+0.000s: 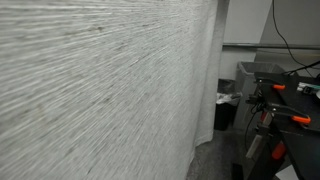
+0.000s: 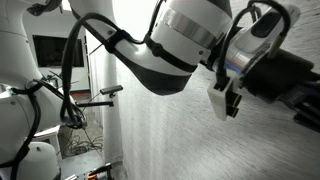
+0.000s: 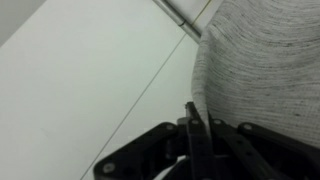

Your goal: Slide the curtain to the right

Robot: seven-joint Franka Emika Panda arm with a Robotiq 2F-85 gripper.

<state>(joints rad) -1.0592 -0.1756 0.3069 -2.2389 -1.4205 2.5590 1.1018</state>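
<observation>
Wrist view shows the gripper [image 3: 194, 125] at 6 o'clock, its jaws pinched narrow on the edge of the curtain [image 3: 262, 70], which fills 1 to 4 o'clock; so slim a hold may slip free if the sideways pull outruns the fabric's drag.

i see my white-and-black arm [image 2: 185, 45] close up, the grey woven curtain [image 2: 190, 150] behind it, a dark monitor [image 2: 55, 50] beyond at left.

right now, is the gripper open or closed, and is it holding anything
gripper: closed, right at the edge of the curtain; the fabric is pinched in it
</observation>
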